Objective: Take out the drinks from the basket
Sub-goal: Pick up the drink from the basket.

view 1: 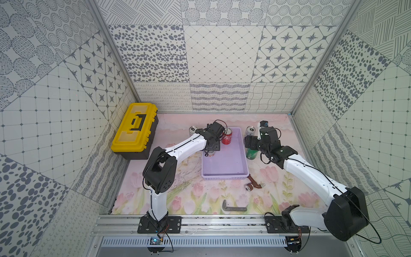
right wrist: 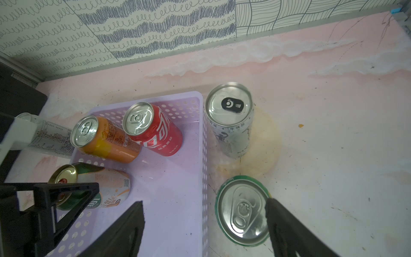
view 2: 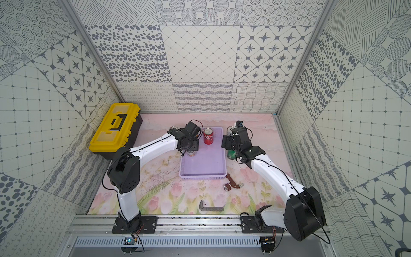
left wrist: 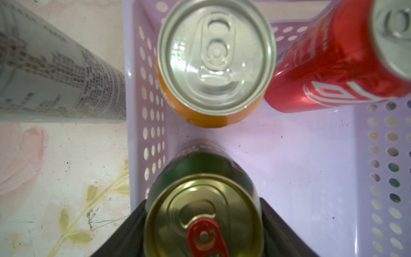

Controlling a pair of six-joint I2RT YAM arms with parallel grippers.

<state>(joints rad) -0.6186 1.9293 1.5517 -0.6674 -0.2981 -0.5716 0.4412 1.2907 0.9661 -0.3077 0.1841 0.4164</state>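
Lavender basket (right wrist: 173,173): the left gripper (left wrist: 202,199) flanks the gold-topped dark green can (left wrist: 200,169) inside; whether it pinches cannot be told. Beside the basket, the right gripper (right wrist: 204,201) stands spread wide over the bright green can (right wrist: 242,211).

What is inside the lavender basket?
Inside the basket stand three cans: orange can, red can, dark green gold-topped can. In both top views the left arm covers the orange can and most of the green one.
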